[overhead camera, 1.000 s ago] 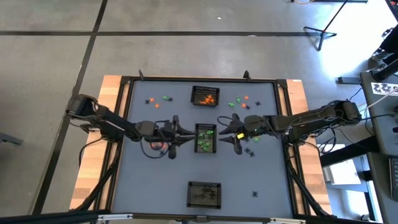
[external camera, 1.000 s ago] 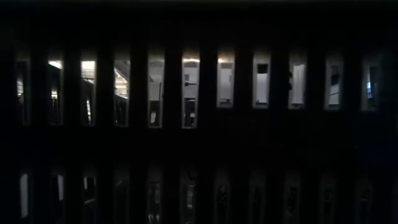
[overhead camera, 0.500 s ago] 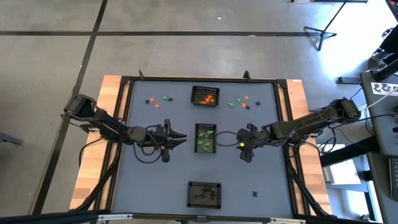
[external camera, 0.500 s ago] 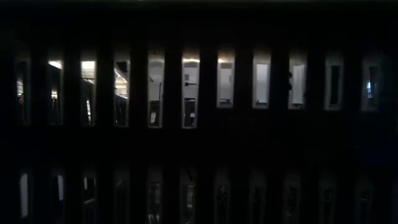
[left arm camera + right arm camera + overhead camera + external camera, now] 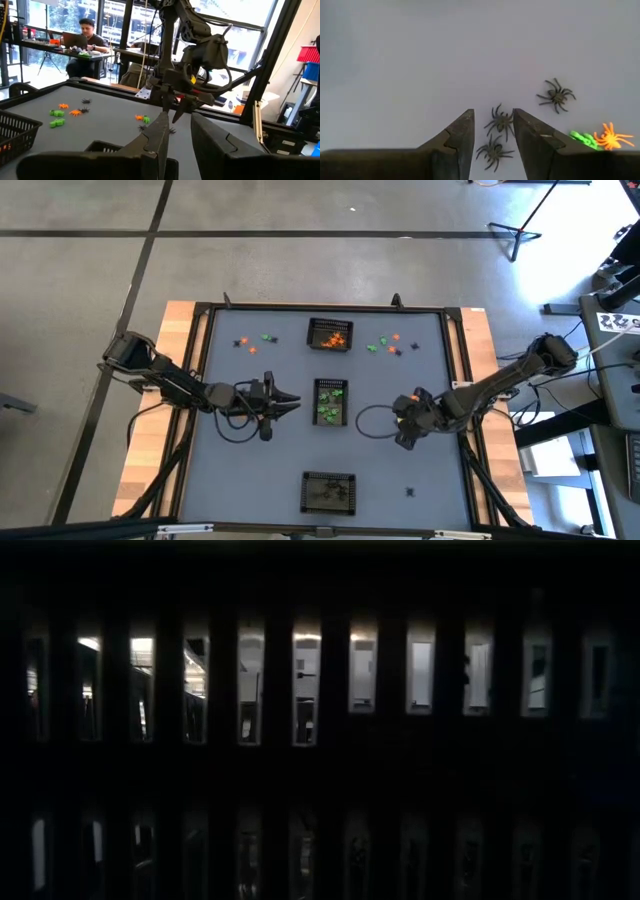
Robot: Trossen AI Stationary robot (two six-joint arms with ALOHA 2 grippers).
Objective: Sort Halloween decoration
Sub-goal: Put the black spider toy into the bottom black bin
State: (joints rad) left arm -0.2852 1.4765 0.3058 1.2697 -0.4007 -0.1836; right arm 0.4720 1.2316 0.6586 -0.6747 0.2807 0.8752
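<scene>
Right gripper (image 5: 492,142) is down over the grey table (image 5: 420,60), fingers parted around two tiny black plastic spiders (image 5: 501,121); left gripper (image 5: 177,135) hovers slightly open, holding nothing.

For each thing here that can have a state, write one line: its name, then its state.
Left gripper: jaws slightly apart, empty, beside the middle basket.
Right gripper: open, straddling two small black plastic spiders on the grey table.
Middle black mesh basket: holds green trinkets.
Far black mesh basket: holds orange trinkets.
</scene>
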